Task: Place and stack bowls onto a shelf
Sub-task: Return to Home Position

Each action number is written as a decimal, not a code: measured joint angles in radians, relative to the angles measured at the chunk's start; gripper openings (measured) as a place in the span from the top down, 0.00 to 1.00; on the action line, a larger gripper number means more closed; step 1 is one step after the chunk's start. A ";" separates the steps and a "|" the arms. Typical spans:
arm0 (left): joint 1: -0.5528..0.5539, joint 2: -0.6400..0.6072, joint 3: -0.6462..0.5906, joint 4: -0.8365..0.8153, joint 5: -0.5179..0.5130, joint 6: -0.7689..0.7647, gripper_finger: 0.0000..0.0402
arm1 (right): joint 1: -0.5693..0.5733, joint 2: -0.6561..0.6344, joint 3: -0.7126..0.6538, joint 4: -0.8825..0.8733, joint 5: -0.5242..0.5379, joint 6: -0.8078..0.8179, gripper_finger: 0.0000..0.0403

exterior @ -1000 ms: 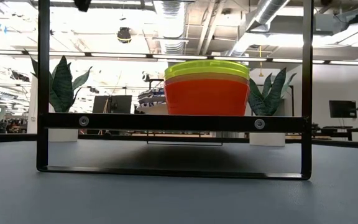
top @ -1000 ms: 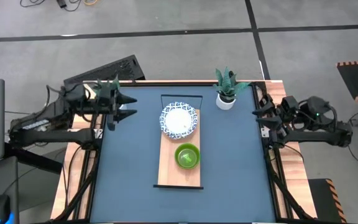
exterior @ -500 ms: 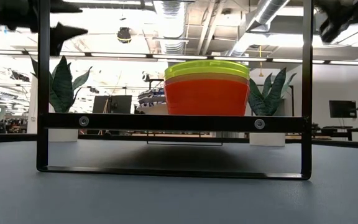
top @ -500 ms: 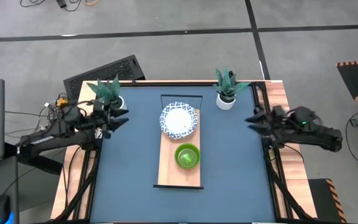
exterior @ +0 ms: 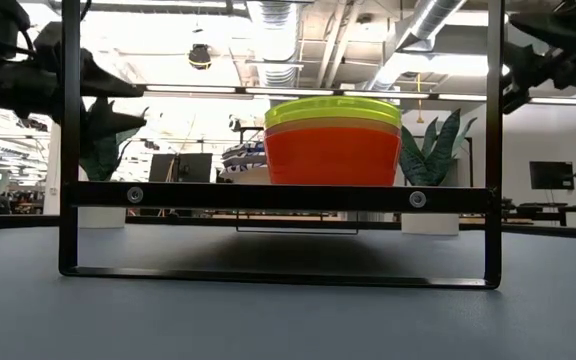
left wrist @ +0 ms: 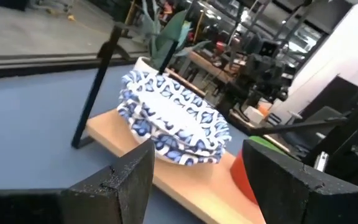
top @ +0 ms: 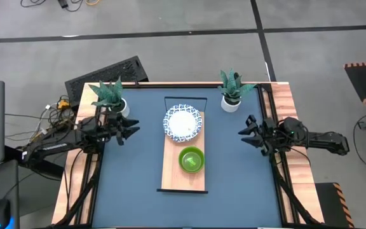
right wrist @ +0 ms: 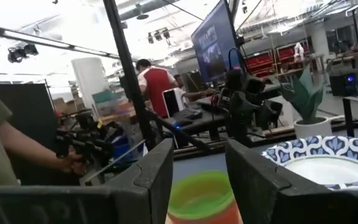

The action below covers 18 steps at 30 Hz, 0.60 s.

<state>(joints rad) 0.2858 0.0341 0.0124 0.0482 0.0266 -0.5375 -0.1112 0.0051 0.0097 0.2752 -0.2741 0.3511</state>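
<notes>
Released and empty, left gripper [top: 129, 130] and right gripper [top: 245, 132] flank the shelf [top: 183, 181]. Best to pull outward, clear of the green bowl [top: 191, 159] and the 2 patterned bowls [top: 183, 123].

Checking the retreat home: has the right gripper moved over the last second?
Yes. In the high view the right gripper has shifted left and down the picture, closer to the shelf.

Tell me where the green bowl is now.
In the high view, the green bowl tops the stack of small bowls on the wooden shelf in the middle of the table, beside the blue-patterned white bowls.
</notes>
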 joint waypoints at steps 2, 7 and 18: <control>-0.001 0.001 -0.001 -0.008 -0.008 0.004 0.43 | -0.001 -0.001 0.000 0.005 0.001 -0.011 0.57; -0.001 -0.003 -0.002 -0.009 -0.022 0.028 0.43 | -0.002 -0.001 0.000 -0.014 0.003 -0.035 0.57; -0.001 -0.002 -0.003 -0.015 -0.050 -0.118 0.43 | -0.001 0.001 0.000 -0.147 0.010 -0.011 0.57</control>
<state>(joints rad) 0.2852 0.0322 0.0093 0.0331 -0.0235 -0.6551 -0.1120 0.0059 0.0093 0.1284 -0.2646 0.3397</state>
